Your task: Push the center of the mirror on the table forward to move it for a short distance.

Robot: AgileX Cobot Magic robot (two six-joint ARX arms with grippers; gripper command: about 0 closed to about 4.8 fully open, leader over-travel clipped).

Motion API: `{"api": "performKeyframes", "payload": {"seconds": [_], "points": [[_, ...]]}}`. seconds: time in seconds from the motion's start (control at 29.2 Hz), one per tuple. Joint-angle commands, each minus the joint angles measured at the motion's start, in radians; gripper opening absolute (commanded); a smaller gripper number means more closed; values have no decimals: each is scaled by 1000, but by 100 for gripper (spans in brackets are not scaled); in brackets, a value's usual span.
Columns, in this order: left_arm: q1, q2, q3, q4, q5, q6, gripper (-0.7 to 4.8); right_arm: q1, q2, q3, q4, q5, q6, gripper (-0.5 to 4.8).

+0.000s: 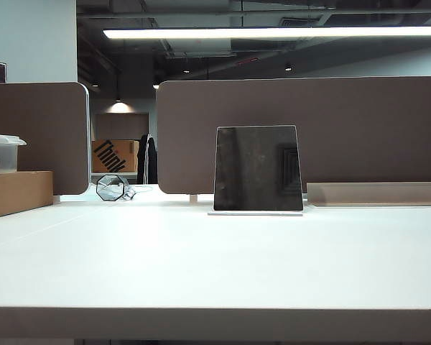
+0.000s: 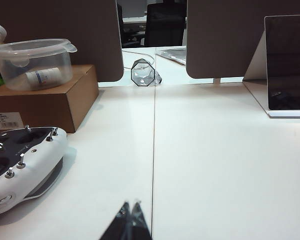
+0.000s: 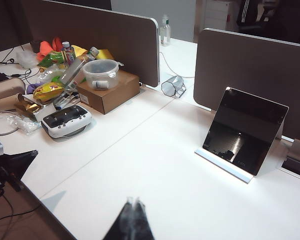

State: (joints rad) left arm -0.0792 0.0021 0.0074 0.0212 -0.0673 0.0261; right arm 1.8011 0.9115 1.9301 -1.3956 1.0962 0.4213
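Note:
The mirror (image 1: 258, 169) stands upright at the far side of the white table (image 1: 201, 266), a dark reflective panel on a thin pale base strip, leaning slightly back. It also shows as the mirror (image 2: 289, 65) in the left wrist view and the mirror (image 3: 245, 132) in the right wrist view. My left gripper (image 2: 131, 205) is shut, empty, low over the table, well short of the mirror. My right gripper (image 3: 134, 201) is shut too, holding nothing, higher above the table's near part. Neither arm shows in the exterior view.
Brown partition panels (image 1: 309, 129) stand right behind the mirror. A small octagonal glass object (image 1: 111, 187) sits left of it. A cardboard box (image 1: 18, 192) with a plastic tub (image 2: 37, 62) and a white controller (image 2: 20, 165) lie on the left. Clutter (image 3: 50, 75) fills the far left.

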Motion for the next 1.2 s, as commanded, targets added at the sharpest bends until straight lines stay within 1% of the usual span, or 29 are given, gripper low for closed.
{"api": "performKeyframes", "payload": {"seconds": [0.03, 0.31, 0.41, 0.48, 0.55, 0.58, 0.62, 0.68, 0.75, 0.82, 0.86, 0.89, 0.92, 0.99, 1.03, 1.13, 1.2], "points": [[-2, 1, -1, 10, 3, 0, -5, 0, -4, 1, 13, 3, -8, -5], [-2, 1, -1, 10, 3, 0, -5, 13, -6, 1, 14, 6, -5, -5], [-2, 1, -1, 10, 2, 0, -5, -18, 12, 0, 20, 31, -51, -5], [-2, 1, -1, 10, 2, 0, -5, -82, 23, -3, 36, 26, -76, -5], [-2, 1, -1, 10, 3, 0, -5, -193, 31, -16, 64, 2, -86, -5], [-2, 1, -1, 10, 2, 0, -5, -255, 32, -27, 77, -26, -90, -5], [-2, 1, -1, 10, 1, 0, -5, -340, 32, -44, 95, -77, -102, -5], [-2, 1, -1, 10, 2, 0, -5, -492, 32, -80, 130, -197, -134, -5], [-2, 1, -1, 10, 2, 0, -5, -670, 25, -129, 185, -361, -180, -5], [-2, 1, -1, 9, 1, 0, -5, -858, 16, -196, 273, -554, -242, -5], [-2, 1, -1, 10, 0, 0, -5, -965, 4, -240, 332, -682, -275, -5], [-2, 1, -1, 10, 0, 0, -5, -1050, -5, -282, 385, -798, -299, -5], [-2, 1, -1, 9, 1, 0, -5, -1152, -19, -338, 456, -952, -324, -5], [-2, 1, -1, 10, 0, 0, -5, -1304, -53, -447, 590, -1210, -352, -5], [-2, 1, -1, 10, 0, 0, -5, -1387, -78, -524, 682, -1365, -359, -5], [-2, 1, -1, 10, 0, 0, -5, -1547, -153, -748, 949, -1671, -359, -5], [-2, 1, -1, 10, 0, 0, -5, -1606, -201, -888, 1097, -1777, -341, -5]]}}
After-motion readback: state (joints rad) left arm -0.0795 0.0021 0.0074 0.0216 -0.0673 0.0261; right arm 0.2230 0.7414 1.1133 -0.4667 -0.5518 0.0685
